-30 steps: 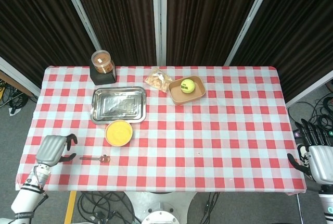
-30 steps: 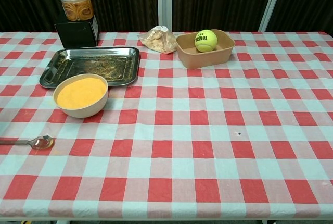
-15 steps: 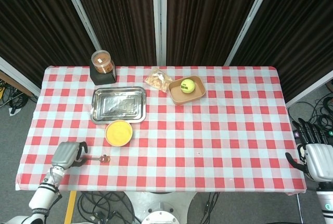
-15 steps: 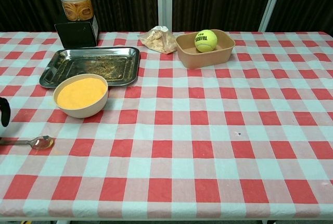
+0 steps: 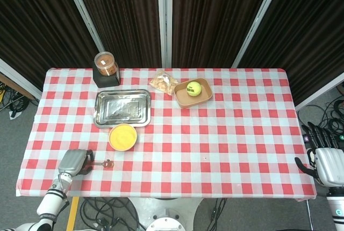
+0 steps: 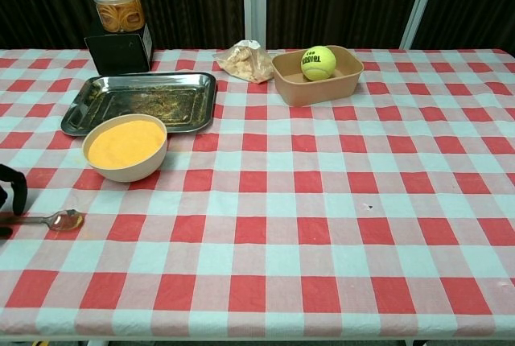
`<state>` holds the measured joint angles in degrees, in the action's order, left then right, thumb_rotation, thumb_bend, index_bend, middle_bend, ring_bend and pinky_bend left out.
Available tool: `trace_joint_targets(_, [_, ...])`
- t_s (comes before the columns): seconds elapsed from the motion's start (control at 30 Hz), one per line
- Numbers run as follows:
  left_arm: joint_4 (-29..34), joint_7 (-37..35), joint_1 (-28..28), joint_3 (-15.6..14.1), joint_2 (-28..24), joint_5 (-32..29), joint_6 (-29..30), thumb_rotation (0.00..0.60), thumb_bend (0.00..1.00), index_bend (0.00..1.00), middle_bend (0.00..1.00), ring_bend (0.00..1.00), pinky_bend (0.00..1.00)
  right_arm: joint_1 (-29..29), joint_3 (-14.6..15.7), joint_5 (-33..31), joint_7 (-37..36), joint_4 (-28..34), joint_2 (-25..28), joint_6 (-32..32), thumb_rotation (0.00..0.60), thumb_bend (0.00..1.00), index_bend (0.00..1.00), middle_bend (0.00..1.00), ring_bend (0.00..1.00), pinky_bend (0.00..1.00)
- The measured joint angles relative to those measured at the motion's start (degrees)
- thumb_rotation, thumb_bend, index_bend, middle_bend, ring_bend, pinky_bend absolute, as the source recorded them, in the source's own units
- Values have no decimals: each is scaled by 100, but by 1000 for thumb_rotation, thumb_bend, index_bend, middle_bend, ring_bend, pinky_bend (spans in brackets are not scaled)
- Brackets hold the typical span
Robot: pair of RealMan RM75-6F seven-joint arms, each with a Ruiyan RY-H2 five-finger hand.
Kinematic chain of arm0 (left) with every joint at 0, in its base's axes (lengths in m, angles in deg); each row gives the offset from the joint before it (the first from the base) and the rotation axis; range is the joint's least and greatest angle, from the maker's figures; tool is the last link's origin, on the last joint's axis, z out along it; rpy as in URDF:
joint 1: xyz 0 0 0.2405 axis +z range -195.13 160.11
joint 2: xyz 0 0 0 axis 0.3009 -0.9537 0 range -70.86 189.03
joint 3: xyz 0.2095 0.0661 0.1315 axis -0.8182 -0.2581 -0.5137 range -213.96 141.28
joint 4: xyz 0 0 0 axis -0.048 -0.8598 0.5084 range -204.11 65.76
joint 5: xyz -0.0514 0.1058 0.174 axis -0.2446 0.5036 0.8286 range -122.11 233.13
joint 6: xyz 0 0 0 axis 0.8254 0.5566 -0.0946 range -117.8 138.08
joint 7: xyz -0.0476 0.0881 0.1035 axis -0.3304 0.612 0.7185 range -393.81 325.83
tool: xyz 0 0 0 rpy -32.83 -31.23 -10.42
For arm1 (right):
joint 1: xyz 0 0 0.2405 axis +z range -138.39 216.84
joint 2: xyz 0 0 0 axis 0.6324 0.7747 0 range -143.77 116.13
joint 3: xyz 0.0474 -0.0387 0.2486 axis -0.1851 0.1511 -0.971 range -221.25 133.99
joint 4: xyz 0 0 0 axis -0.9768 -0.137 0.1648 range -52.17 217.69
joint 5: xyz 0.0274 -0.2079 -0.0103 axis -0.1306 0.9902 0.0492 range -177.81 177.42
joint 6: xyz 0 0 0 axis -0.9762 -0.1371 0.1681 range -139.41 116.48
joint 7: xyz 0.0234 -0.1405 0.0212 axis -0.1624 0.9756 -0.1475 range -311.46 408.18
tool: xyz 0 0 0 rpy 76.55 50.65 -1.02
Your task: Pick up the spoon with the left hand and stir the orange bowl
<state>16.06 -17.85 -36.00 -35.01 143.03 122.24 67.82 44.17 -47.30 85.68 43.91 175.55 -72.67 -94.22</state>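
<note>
I was on the reach: my left hand, fingers apart and empty, sat at the handle of the spoon, lying just before the orange bowl. Next I judged a pinch and lift.

Near the tabletop's front left corner, the left hand sits at the handle end of the spoon, which lies flat just in front of the orange bowl. Whether its fingers touch the handle cannot be told. The right hand hangs beyond the front right corner, fingers apart.
</note>
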Motion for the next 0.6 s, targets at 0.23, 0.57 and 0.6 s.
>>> trace_joint_targets(0.23, [35, 75, -67, 26, 33, -135, -14, 600, 348, 575, 858, 861, 931, -7, 6, -25, -35, -25, 1, 9, 600, 228, 0, 2, 0, 0])
trace_joint_targets(0.57, [67, 151, -147, 7, 45, -252, -51, 600, 383, 607, 866, 865, 932, -21, 19, -55, -83, -67, -12, 21, 600, 228, 0, 2, 0, 0])
trace_joint_targets(0.6, [66, 157, -149, 1, 47, -257, -50, 600, 383, 609, 866, 866, 932, -22, 20, -53, -91, -72, -13, 19, 600, 228, 0, 2, 0, 0])
